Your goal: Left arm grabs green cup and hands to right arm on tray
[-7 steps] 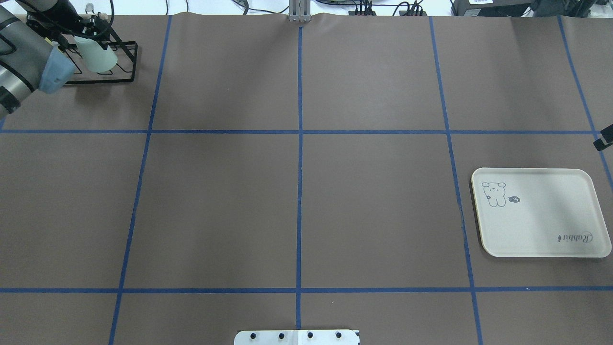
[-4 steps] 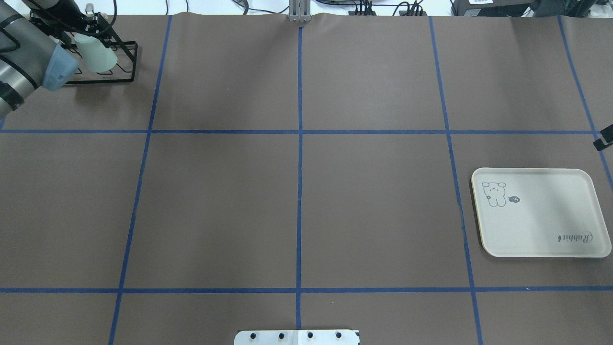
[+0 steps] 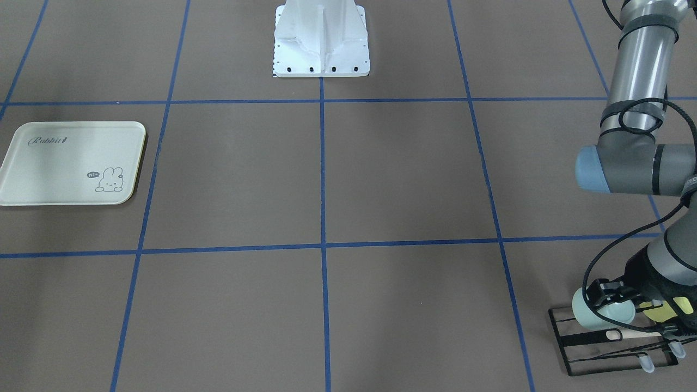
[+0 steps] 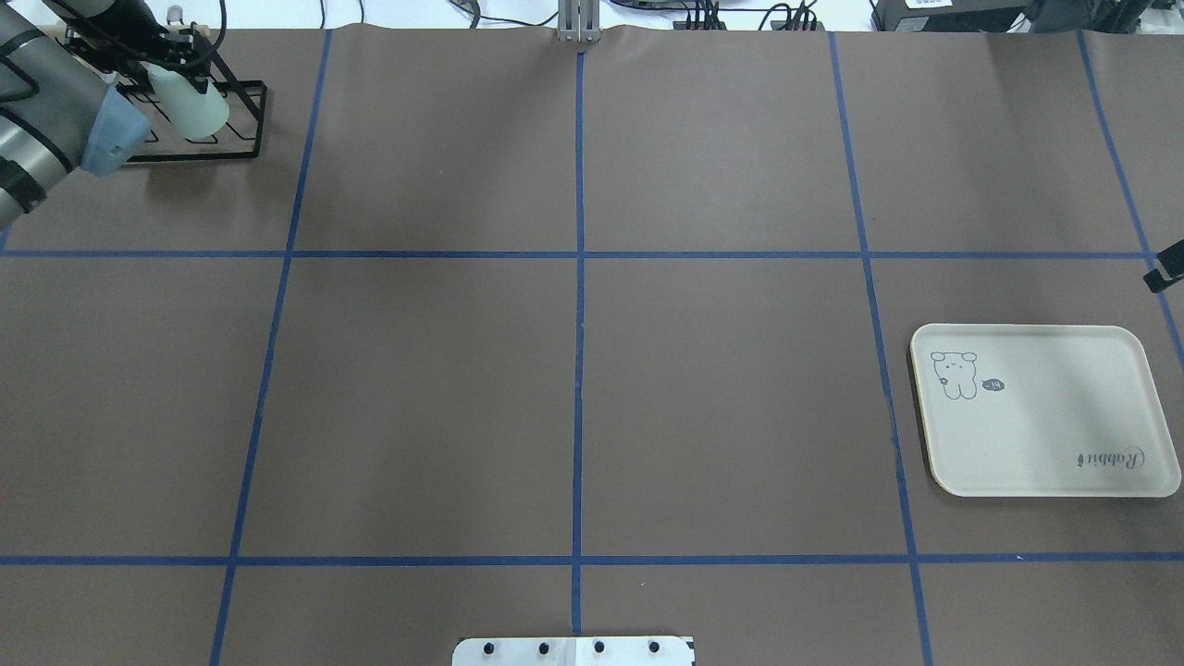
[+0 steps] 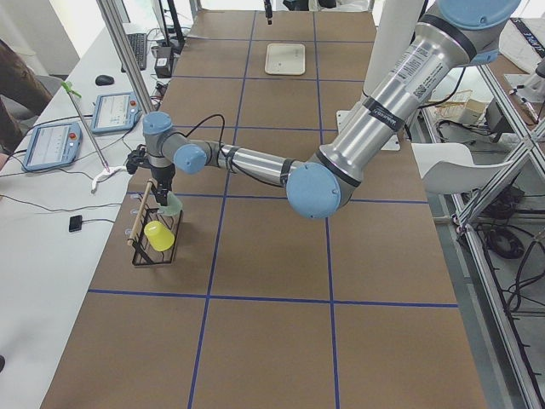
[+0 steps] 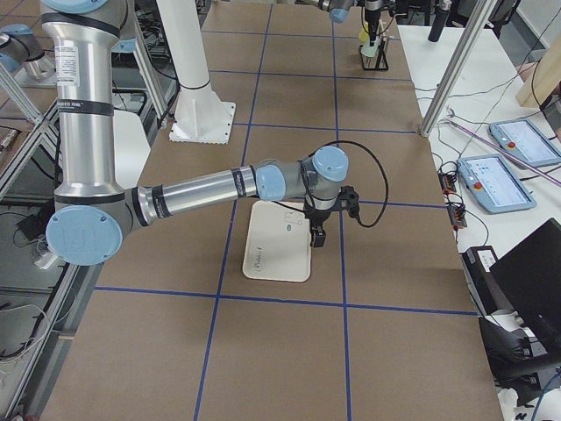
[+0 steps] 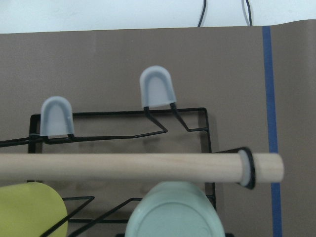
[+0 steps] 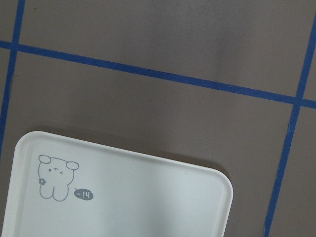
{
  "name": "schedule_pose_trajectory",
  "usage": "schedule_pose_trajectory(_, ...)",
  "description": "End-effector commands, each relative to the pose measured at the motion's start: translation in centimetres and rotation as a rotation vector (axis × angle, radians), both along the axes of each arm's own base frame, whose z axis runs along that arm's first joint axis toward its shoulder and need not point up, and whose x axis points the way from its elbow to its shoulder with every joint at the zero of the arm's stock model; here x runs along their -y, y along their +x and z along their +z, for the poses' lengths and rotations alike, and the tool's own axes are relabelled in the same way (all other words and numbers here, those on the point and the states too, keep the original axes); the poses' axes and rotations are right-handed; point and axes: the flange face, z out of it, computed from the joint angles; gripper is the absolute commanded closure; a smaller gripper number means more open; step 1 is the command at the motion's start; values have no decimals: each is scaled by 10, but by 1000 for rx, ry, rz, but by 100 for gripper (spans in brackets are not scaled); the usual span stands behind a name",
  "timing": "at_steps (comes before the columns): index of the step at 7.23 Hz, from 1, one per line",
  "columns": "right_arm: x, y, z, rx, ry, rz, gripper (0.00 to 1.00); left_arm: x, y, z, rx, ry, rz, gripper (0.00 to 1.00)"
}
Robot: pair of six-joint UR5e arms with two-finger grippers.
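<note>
The pale mint-green cup point(image 4: 191, 104) lies tilted in the black wire rack point(image 4: 258, 104) at the table's far left corner. My left gripper point(image 4: 174, 68) reaches over the rack and is shut on the cup's upper part. The front view shows its black fingers around the cup point(image 3: 598, 317). The left wrist view shows the cup's end point(image 7: 170, 212) close below a wooden rod point(image 7: 123, 167). The cream Rabbit tray point(image 4: 1045, 435) lies flat at the right. My right gripper point(image 4: 1167, 266) hovers beyond the tray's far right corner. Only a sliver of it shows, so I cannot tell whether it is open or shut.
A yellow-green cup point(image 3: 661, 310) sits in the same rack beside the green one, partly behind the left wrist. The rack has grey-capped prongs point(image 7: 157, 88). The robot's white base plate point(image 4: 573, 650) is at the near middle edge. Blue tape lines grid the brown table.
The left gripper and the green cup have hardly moved, and the cup looks the same size in the overhead view. The tray and right gripper have not moved.
</note>
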Motion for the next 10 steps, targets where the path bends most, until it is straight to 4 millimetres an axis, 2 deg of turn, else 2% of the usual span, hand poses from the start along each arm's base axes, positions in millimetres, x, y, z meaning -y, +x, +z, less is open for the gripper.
schedule_pose_trajectory(1, 0, -4, 0, -1, 0, -7, 0, -14, -32, -25, -55, 7, -7, 100)
schedule_pose_trajectory(3, -1, -9, 0, -1, -2, -17, 0, -74, -60, -23, -83, 2, 2, 100)
schedule_pose_trajectory(4, -1, -13, -1, -2, 1, -25, 0, -98, -71, -38, -93, 26, 1, 100)
schedule_pose_trajectory(5, 0, -14, -2, -2, 2, -25, 0, -121, -80, -65, -94, 30, 0, 100)
schedule_pose_trajectory(6, 2, -15, -5, 1, 6, -24, 0, -135, -90, -92, -94, 20, -12, 100)
schedule_pose_trajectory(8, 8, -20, -17, 11, 29, -31, 0, -158, -96, -139, -166, 10, -77, 100)
schedule_pose_trajectory(9, 13, -28, -27, 35, 57, -30, 0, -171, -91, -156, -260, -64, -85, 100)
schedule_pose_trajectory(10, 12, -50, -43, 107, 60, -12, 0, -180, -85, -175, -342, -142, -122, 100)
